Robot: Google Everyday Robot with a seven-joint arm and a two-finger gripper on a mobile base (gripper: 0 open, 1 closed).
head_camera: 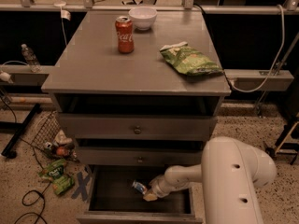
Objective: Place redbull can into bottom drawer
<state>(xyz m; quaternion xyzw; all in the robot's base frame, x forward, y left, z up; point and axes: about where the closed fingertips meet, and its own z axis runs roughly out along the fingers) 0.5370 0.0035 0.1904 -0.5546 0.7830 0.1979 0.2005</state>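
The counter [103, 69] is plain grey, top to bottom. On top of it there's a red Coca-Cola can [124, 34] with white lettering, a white bowl [142, 17] and a green chip bag [190, 59] with paler patches. Down at the counter's foot, the bottom drawer [135, 218] is dark inside. The cream-white gripper [148, 194] sits in there right by the redbull can [138, 186], which shows blue and silver. The floor [28, 181] around the counter is speckled beige.
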